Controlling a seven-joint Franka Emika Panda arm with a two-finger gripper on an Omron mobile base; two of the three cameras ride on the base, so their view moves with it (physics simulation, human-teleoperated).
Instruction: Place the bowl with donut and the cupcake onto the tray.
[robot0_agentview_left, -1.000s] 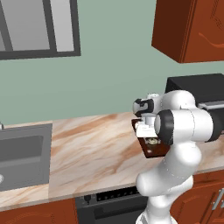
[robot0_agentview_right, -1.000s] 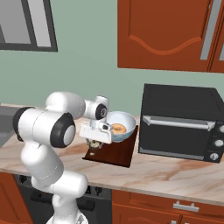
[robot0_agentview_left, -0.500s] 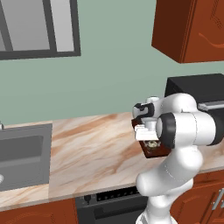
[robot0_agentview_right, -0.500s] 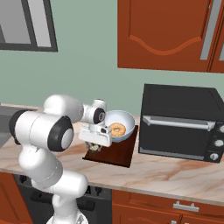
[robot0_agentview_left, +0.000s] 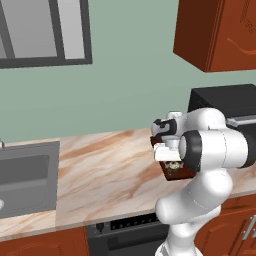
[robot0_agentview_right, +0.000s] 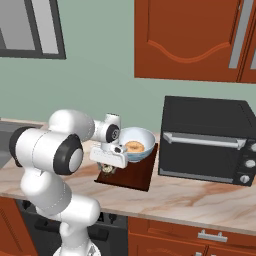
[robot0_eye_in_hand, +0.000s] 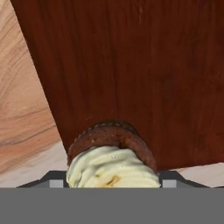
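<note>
The tray looks like dark reddish wood with fine grain lines, and its surface is smooth with a soft shine. The counter looks like polished marble, cream with brown veins. The cupcake has a rough, crumbly dark brown body and a creamy, ridged pale topping. The bowl seems glazed ceramic, smooth and a little glossy, and the donut inside it has a shiny orange-brown glaze. The microwave has a matt black body with a metal-looking handle bar. The sink looks like dull grey metal. The cabinets are smooth reddish wood.
</note>
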